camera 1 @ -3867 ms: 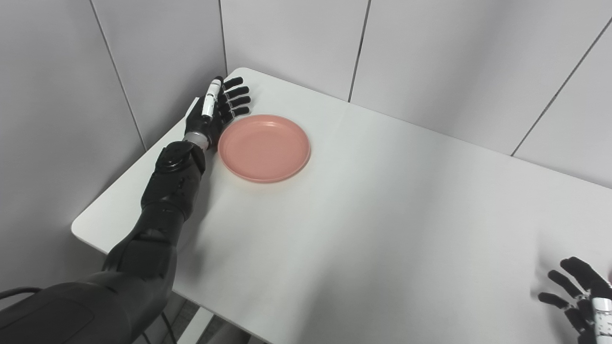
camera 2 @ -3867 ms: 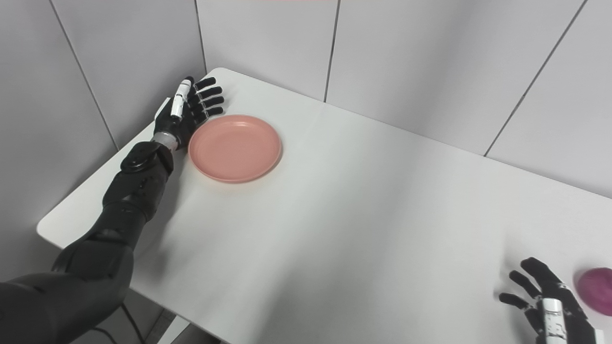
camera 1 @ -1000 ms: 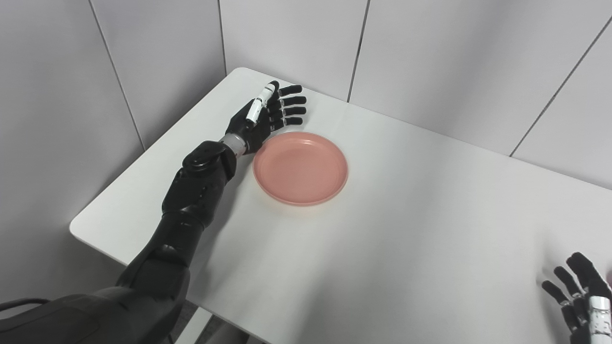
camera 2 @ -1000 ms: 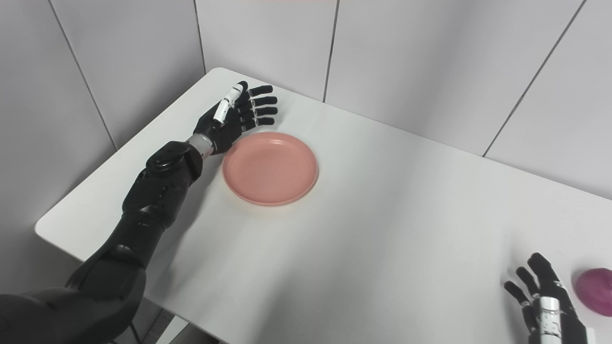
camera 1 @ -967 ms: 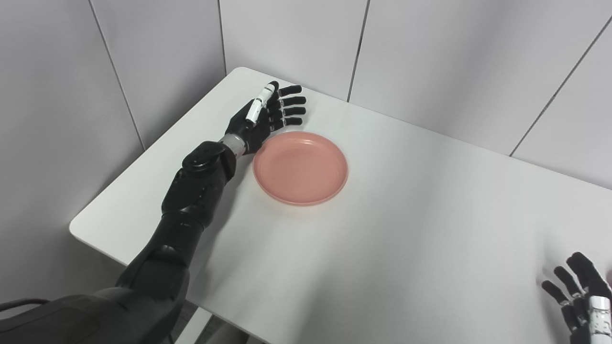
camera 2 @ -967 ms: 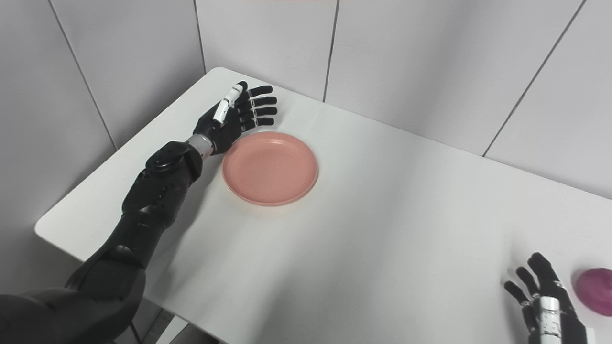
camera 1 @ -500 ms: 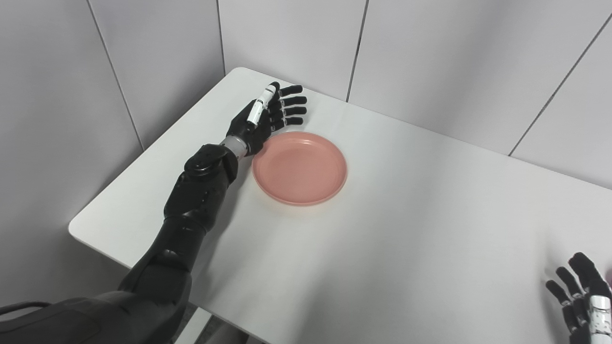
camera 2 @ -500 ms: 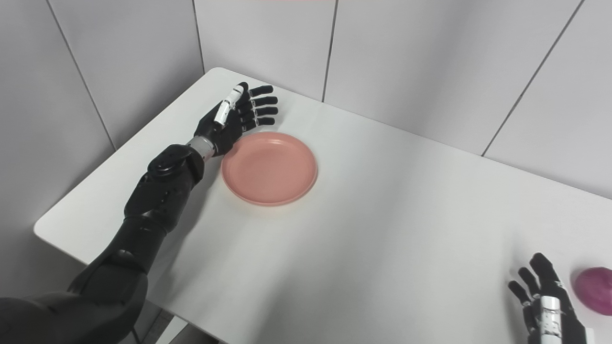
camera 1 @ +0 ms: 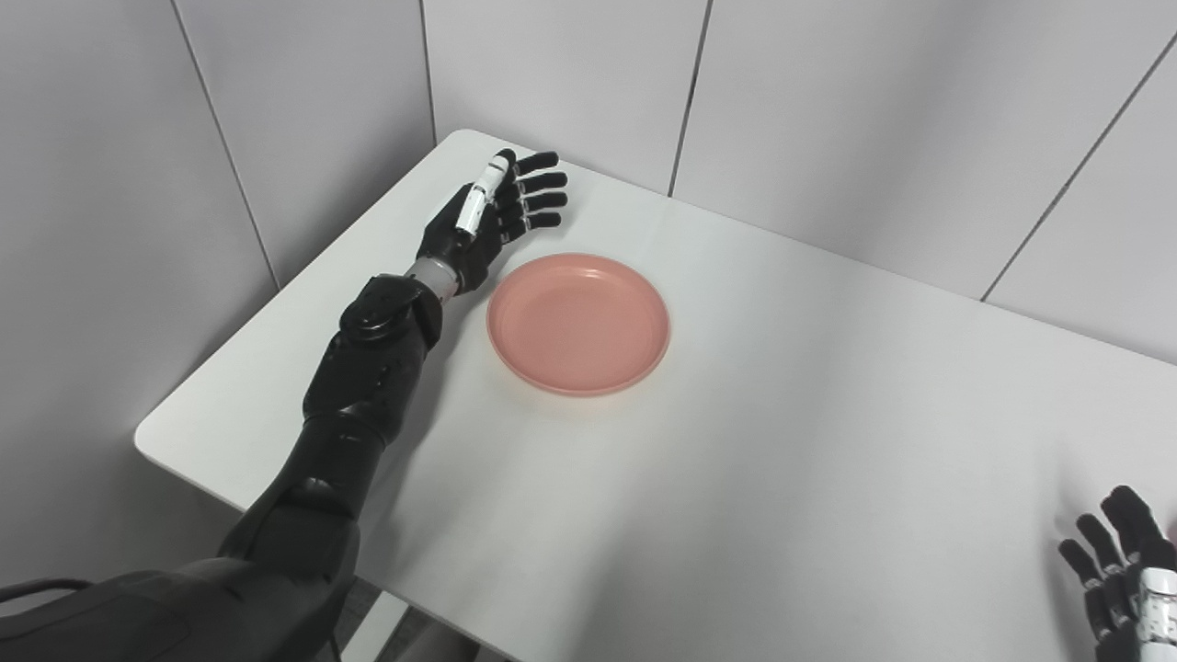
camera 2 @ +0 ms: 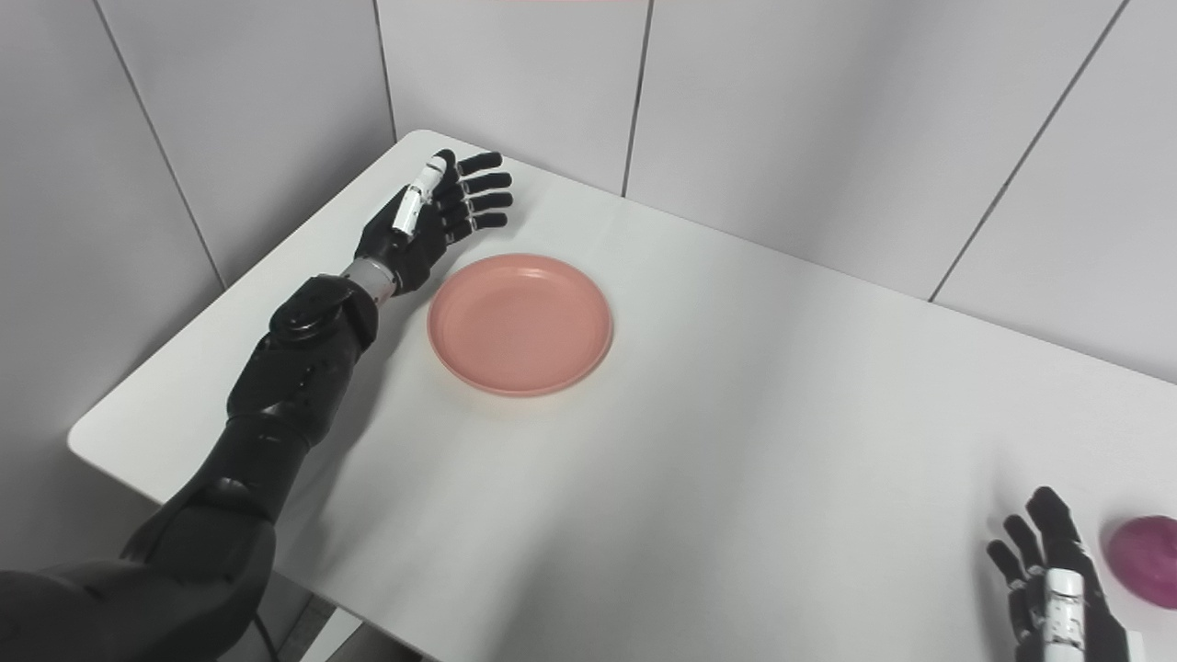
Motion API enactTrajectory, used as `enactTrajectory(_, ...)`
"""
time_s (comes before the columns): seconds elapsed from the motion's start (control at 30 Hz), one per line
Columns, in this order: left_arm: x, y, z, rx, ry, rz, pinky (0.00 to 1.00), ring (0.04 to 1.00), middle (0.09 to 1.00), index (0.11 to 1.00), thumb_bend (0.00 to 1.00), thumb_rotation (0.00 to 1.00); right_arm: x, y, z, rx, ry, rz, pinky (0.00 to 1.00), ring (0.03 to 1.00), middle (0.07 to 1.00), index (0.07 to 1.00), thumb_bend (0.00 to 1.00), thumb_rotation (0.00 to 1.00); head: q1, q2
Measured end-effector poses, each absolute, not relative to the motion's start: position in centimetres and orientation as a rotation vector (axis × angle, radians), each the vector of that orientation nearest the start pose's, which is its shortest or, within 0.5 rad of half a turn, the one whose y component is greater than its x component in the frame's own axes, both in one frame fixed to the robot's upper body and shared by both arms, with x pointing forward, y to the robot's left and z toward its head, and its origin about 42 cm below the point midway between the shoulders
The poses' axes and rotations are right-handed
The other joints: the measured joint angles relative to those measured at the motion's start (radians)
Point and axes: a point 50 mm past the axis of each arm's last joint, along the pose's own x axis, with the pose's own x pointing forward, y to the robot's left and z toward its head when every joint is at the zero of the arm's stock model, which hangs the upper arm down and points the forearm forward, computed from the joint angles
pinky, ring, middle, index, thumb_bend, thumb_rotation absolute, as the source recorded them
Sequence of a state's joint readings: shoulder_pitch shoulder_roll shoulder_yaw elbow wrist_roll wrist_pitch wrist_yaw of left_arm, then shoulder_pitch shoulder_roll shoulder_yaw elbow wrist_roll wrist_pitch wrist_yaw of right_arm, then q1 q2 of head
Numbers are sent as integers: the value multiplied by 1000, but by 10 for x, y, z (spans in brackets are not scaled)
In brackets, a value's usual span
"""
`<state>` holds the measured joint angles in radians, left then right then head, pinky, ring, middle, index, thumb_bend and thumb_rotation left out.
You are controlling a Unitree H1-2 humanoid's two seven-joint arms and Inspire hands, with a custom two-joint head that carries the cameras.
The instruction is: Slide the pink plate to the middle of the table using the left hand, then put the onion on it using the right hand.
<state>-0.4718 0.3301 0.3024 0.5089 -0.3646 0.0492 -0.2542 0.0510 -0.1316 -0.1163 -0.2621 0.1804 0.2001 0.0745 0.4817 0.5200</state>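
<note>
Nearest to the robot, at the bottom right corner of the white table (camera 2: 736,478), the right hand (camera 2: 1053,584) rests with its fingers spread apart and holding nothing; only its upper part shows above the picture's lower edge. Just beside it, to its right and not touching it, sits the onion (camera 2: 1143,548), a rounded purple lump partly cut off by the frame's right edge in the right eye view.

From the lower left the left arm (camera 2: 276,386) reaches up across the tabletop, dark and jointed, running along the table's left side towards the far corner.

Further in, the plate (camera 2: 519,324) lies flat on the table, pink, round and with nothing in it. It sits left of the table's middle, closer to the far left corner than to the onion, which is well apart from it across a wide stretch of bare white surface.

Beyond the plate and a little to its left, the left hand (camera 2: 432,225) hovers near the far left corner, palm turned toward the plate, fingers stretched out and separated, gripping nothing. A narrow strip of tabletop shows between it and the plate's rim, so the two are apart.

Behind everything stand grey panelled walls (camera 2: 782,110) that meet at the table's far corner.
</note>
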Motion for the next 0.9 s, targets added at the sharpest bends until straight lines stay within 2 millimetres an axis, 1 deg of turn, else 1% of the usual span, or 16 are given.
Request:
enactTrajectory(0.3,423,384,154,-175,-33,52,733,752,751,727,317,1000,263,-276,147,36,-29,-9,891,930,938,898,528,826,-5,2)
enactTrajectory(0.47,421,386,138,-174,21,72,736,751,748,724,293,1000,263,-276,147,36,-28,-9,876,923,934,893,518,822,-3,2)
enactTrajectory(0.63,422,386,135,-155,15,74,744,759,756,733,302,1000,263,-276,147,38,-29,-8,894,930,937,892,539,824,-5,3)
enactTrajectory(0.8,424,388,134,-152,11,73,729,750,752,734,302,1000,263,-276,147,38,-29,-9,923,944,951,909,526,834,-6,3)
enactTrajectory(0.9,426,389,134,-153,12,74,719,743,749,734,299,1000,263,-276,147,38,-29,-9,923,944,951,908,514,841,-6,3)
